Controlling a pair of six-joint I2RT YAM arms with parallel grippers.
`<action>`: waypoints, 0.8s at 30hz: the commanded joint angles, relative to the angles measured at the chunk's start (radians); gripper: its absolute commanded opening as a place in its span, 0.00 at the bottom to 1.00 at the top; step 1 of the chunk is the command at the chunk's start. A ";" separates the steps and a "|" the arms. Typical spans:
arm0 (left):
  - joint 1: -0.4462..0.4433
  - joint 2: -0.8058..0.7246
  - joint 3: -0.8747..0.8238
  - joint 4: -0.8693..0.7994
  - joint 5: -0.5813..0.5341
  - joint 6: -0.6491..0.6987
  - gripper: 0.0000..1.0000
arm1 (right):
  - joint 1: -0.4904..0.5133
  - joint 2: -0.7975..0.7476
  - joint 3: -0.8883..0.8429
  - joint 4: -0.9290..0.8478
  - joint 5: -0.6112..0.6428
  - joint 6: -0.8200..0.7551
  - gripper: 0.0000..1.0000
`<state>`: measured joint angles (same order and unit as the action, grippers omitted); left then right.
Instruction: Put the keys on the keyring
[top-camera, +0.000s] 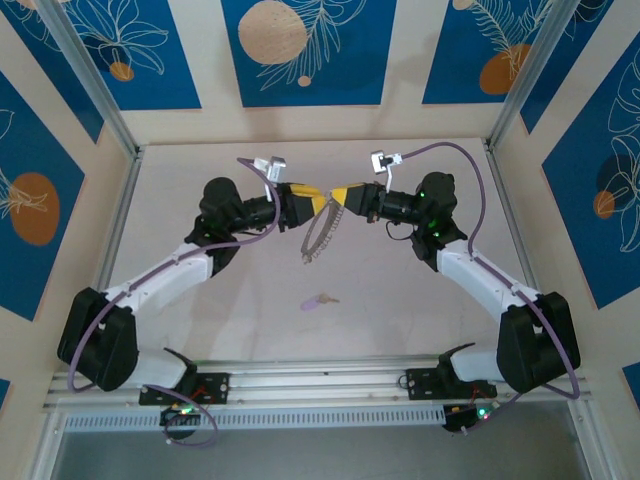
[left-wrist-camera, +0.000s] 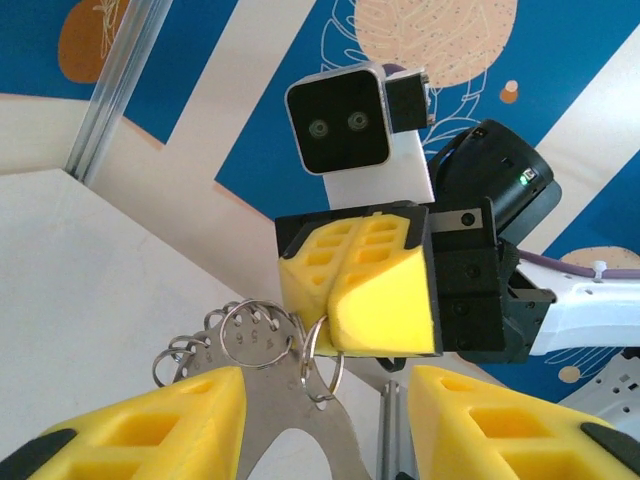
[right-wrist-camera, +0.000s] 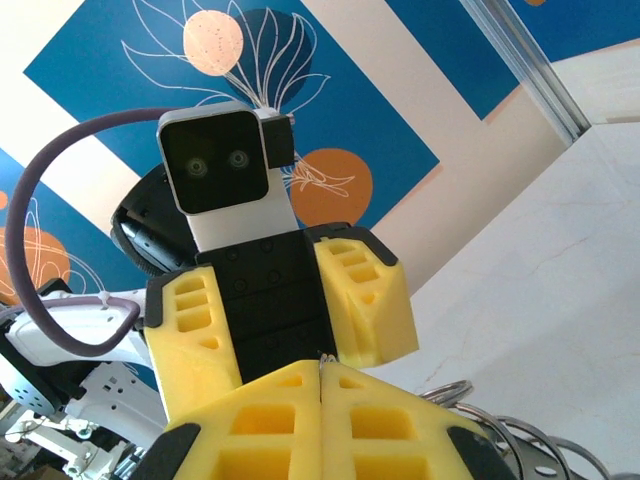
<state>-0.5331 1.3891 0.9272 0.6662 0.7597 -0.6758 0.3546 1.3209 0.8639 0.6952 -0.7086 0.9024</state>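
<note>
The keyring (top-camera: 320, 235), a thin grey metal hoop fringed with small silver loops, hangs above the table between the two grippers. My right gripper (top-camera: 341, 196) is shut on one of its small loops. In the left wrist view that loop runs into the seam of the right gripper's (left-wrist-camera: 345, 300) closed yellow fingers. My left gripper (left-wrist-camera: 330, 430) is open. The keyring's flat grey body (left-wrist-camera: 290, 400) stands between its jaws, close to the left finger (left-wrist-camera: 150, 425). One key (top-camera: 320, 299) with a pale lilac head lies alone on the table below.
The table (top-camera: 200, 170) is white with an aluminium rail along the near edge (top-camera: 320, 380). Blue patterned walls enclose it at the back and sides. Purple cables (top-camera: 450, 150) loop off both wrists.
</note>
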 joint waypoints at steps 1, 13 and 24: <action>0.004 0.021 0.021 0.072 0.037 -0.026 0.46 | -0.005 0.001 0.009 0.048 -0.012 0.012 0.00; 0.004 0.054 0.037 0.132 0.043 -0.061 0.44 | -0.003 0.004 0.010 0.057 -0.024 0.023 0.00; 0.003 0.085 0.035 0.236 0.069 -0.131 0.30 | -0.003 -0.001 0.003 0.062 -0.019 0.025 0.00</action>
<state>-0.5331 1.4696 0.9302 0.8272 0.7967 -0.7841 0.3546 1.3262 0.8639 0.7185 -0.7155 0.9245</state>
